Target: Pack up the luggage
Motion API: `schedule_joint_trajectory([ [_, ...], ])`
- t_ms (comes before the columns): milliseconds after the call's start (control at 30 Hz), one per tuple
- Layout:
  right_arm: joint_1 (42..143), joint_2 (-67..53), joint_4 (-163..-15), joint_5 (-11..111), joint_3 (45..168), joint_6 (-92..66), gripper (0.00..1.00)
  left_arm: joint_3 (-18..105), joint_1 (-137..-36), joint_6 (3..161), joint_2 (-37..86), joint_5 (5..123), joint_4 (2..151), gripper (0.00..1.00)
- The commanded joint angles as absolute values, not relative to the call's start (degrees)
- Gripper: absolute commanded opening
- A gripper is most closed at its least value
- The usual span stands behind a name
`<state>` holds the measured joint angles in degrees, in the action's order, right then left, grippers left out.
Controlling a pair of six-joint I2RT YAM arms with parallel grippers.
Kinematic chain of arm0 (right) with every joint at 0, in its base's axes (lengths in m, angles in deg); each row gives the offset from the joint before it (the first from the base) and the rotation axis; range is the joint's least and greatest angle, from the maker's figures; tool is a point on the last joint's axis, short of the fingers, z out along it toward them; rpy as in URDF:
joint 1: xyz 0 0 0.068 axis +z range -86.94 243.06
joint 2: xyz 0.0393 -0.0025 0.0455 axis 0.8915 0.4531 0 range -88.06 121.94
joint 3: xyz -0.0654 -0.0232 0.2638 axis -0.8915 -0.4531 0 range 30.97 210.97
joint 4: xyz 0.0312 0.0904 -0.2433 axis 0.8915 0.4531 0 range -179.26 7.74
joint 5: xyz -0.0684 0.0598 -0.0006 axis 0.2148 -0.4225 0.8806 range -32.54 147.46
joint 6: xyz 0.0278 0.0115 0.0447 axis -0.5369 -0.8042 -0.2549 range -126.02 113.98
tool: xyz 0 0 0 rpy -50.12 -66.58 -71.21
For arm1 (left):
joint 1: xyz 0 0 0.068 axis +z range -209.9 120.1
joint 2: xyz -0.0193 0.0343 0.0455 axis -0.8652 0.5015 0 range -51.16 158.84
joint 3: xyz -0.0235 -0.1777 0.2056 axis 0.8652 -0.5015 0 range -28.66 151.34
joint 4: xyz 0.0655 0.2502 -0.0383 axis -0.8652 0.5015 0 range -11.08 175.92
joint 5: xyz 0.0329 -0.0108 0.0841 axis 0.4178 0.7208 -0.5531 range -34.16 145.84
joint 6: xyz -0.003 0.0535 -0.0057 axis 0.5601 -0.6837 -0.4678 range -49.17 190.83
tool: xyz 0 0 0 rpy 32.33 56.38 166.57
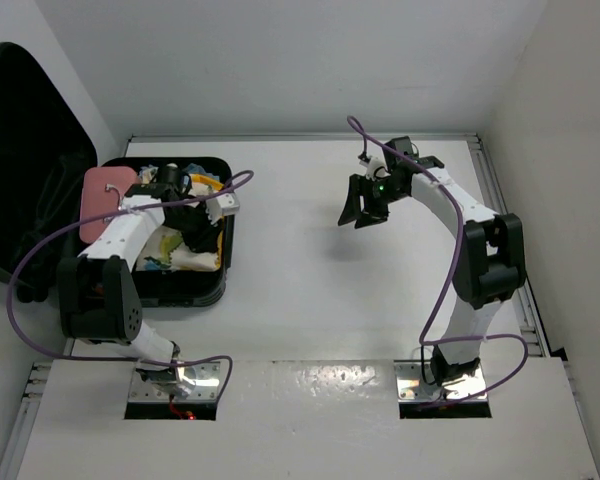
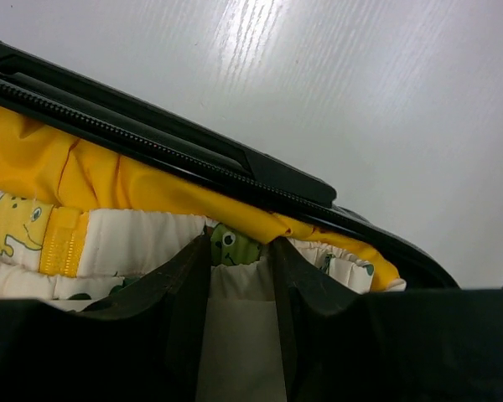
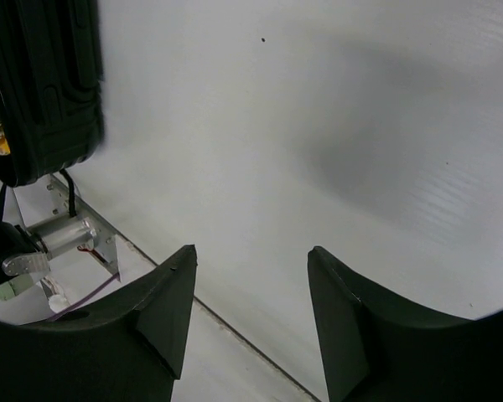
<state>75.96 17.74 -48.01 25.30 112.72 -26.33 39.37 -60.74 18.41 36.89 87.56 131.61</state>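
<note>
The luggage (image 1: 180,297) lies open at the left of the overhead view. Its tray rests on the table (image 1: 310,300), and its lid (image 1: 20,150) stands up against the left wall. Packing looks well advanced – the tray already holds a heap of clothes, and a small pink case (image 1: 105,192) sits at its upper left corner.

The left gripper (image 2: 240,251) is down inside the tray near the right rim. In the left wrist view its jaws stand close together with a fold of cream cloth (image 2: 239,335) filling the gap, but they are still part open around that cloth. A yellow garment (image 2: 92,180) lies just above, tucked under the zip edge of the shell.

The right gripper (image 1: 360,212) hangs over the table at upper centre of the overhead view, well apart from the luggage. Its jaws are spread and hold nothing; only white surface shows between them in its own camera.

No loose clothes show on the table in any view. What seems left is to settle the cream cloth inside the rim, then bring the lid down and close it – the zip is undone along the edge that shows.

The table is smooth, glossy white and throws soft reflections. Plain white walls close it in on the far side and on both flanks. Metal rails run along its edges.
</note>
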Motion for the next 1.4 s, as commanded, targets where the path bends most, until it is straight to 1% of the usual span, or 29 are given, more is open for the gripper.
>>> schedule_joint_trajectory([
  [0,76.1,14.7,-47.8,24.7,112.4,-24.7,0.56,35.7,-61.6,18.9,37.7,84.0,124.8,0.41],
  [267,76.2,15.1,-47.4,24.9,112.6,-24.3,0.56,29.3,-61.6,23.0,42.3,71.9,111.3,0.41],
  [400,76.0,15.3,-47.0,25.2,113.3,-24.1,0.56,28.6,-61.0,22.4,43.5,68.9,109.8,0.41],
  [500,76.2,15.1,-47.2,25.1,113.6,-24.0,0.56,30.0,-60.4,23.5,41.4,71.7,110.6,0.42],
  [533,76.0,14.9,-47.2,25.0,113.7,-24.2,0.56,31.1,-60.4,24.1,39.4,73.4,111.2,0.45],
  [567,76.2,14.9,-47.2,24.9,113.8,-24.4,0.56,31.8,-60.4,24.1,38.3,74.2,111.9,0.46],
  [600,76.2,14.9,-47.5,24.8,113.8,-24.5,0.56,32.4,-60.4,24.9,37.4,74.8,111.9,0.47],
  [667,76.2,14.9,-47.6,24.6,113.9,-24.6,0.56,35.2,-61.0,26.4,35.9,74.8,113.4,0.47],
  [733,76.4,14.8,-47.7,24.4,114.4,-24.7,0.56,38.7,-61.0,27.8,33.8,75.3,116.3,0.52],
  [933,76.9,14.3,-47.9,23.9,114.2,-24.6,0.56,44.1,-60.4,28.6,25.3,78.9,120.4,0.57],
  [1033,77.0,13.9,-48.0,23.8,113.9,-24.7,0.56,43.2,-59.8,25.9,21.4,80.6,123.0,0.57],
  [1200,76.9,13.5,-47.9,23.7,113.1,-24.3,0.56,40.3,-59.3,15.7,19.9,86.0,134.5,0.45],
  [1267,77.0,13.3,-48.2,23.5,112.9,-24.6,0.56,38.5,-59.3,12.6,19.9,87.0,138.8,0.43],
  [1367,77.0,13.1,-48.4,23.5,112.4,-24.6,0.56,35.9,-59.3,12.6,20.5,87.6,138.7,0.43],
])
